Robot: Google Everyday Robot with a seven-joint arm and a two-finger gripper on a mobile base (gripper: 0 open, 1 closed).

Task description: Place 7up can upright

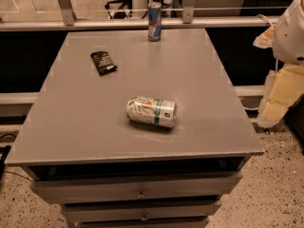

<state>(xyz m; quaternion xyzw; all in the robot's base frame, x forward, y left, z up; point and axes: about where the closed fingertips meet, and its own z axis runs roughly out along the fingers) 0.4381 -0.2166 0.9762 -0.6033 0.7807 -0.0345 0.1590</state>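
The 7up can (151, 111) lies on its side near the middle of the grey table top (85, 127), a little toward the front. It is white and silver with a green band, and its ends point left and right. My gripper (279, 93) is at the right edge of the view, beyond the table's right edge and well apart from the can. It holds nothing that I can see. My white arm housing (290, 31) sits above it.
A tall slim blue-and-silver can (154, 21) stands upright at the table's far edge. A small flat black packet (103, 62) lies at the far left. Drawers (140, 193) are below the front edge. A railing runs behind the table.
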